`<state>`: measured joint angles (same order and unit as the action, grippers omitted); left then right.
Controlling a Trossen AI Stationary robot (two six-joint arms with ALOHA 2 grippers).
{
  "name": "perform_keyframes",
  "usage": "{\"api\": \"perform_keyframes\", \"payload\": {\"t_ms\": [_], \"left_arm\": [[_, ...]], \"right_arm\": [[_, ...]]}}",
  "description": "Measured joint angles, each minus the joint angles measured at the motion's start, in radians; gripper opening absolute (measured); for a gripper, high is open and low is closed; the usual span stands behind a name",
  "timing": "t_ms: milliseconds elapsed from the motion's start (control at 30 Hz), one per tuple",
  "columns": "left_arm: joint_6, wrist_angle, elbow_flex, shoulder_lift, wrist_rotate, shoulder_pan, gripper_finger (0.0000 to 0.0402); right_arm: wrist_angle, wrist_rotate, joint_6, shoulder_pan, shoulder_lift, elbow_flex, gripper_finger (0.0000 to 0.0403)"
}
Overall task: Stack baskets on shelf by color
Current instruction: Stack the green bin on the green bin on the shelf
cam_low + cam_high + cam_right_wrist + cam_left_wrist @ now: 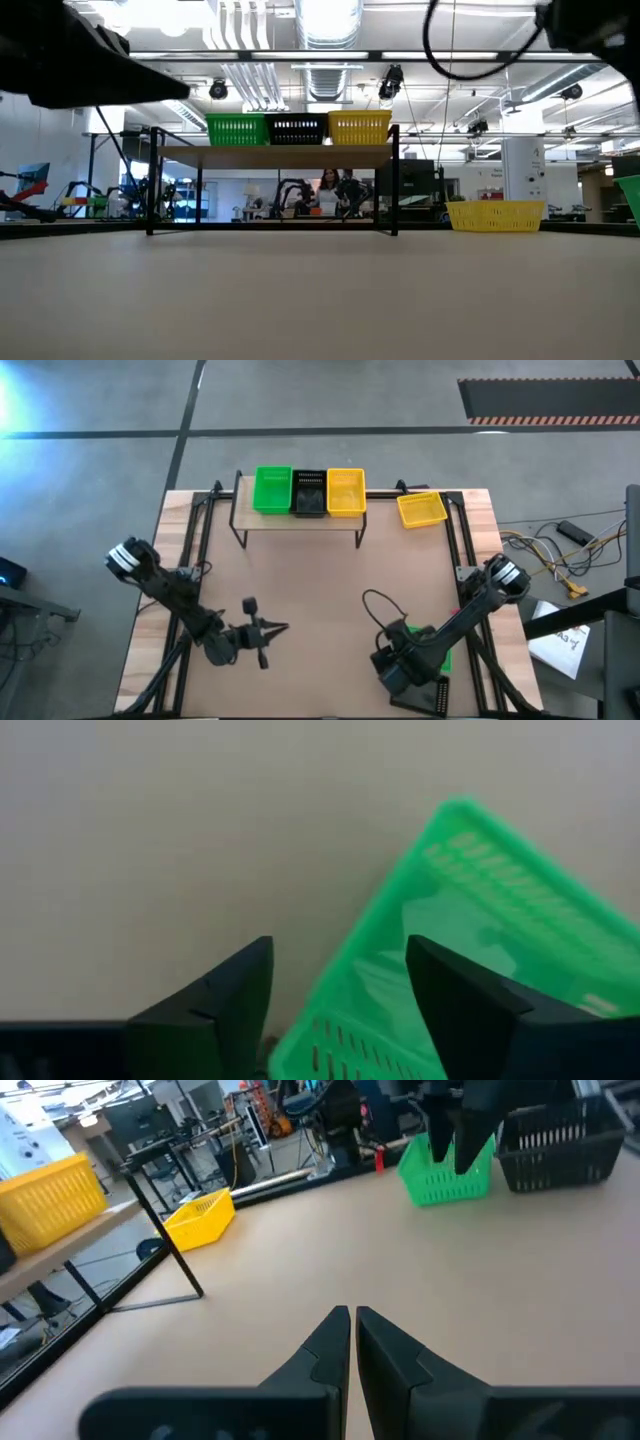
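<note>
Tabletop (320, 590) bare mid-span; background workshop seemingly cluttered

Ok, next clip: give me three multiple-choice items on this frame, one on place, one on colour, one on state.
1. Where is the loose yellow basket?
A. On the table, right of the shelf
B. Under the shelf
C. In a gripper

2. What colour is the shelf's middle basket?
A. Green
B. Black
C. Yellow

3. The right gripper is:
A. Shut, empty
B. Shut on a black basket
C. Open, at a green basket

Key:
1 A: it sits on the table beside the shelf's right end.
2 B: black lies between green and yellow.
3 C: its fingers stand apart at the green basket's rim.
</note>
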<state>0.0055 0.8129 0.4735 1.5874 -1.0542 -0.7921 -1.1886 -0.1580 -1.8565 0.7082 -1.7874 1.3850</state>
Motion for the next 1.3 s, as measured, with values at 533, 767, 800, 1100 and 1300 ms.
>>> {"api": "perform_keyframes", "payload": {"t_ms": [533, 767, 800, 1100, 1300], "left_arm": [[0.064, -0.013, 0.019, -0.085, -0.001, -0.008, 0.0005], [0.136, -0.114, 0.01, -0.284, -0.003, 0.0, 0.0005], [0.134, -0.161, 0.009, -0.314, -0.003, 0.001, 0.0005], [0.0, -0.495, 0.008, -0.473, -0.03, 0.014, 0.0005], [-0.005, -0.488, -0.047, -0.468, -0.107, 0.071, 0.0005]], "right_arm": [[0.183, -0.151, 0.535, -0.065, 0.0, -0.007, 0.0014], [0.406, -0.232, 1.167, -0.138, 0.0, 0.067, 0.0009], [0.446, -0.235, 1.228, -0.153, 0.0, 0.069, 0.0009], [0.646, -0.235, 1.777, -0.309, 0.0, 0.16, 0.0009], [0.715, -0.235, 2.198, -0.48, 0.001, 0.354, 0.0009]]}}
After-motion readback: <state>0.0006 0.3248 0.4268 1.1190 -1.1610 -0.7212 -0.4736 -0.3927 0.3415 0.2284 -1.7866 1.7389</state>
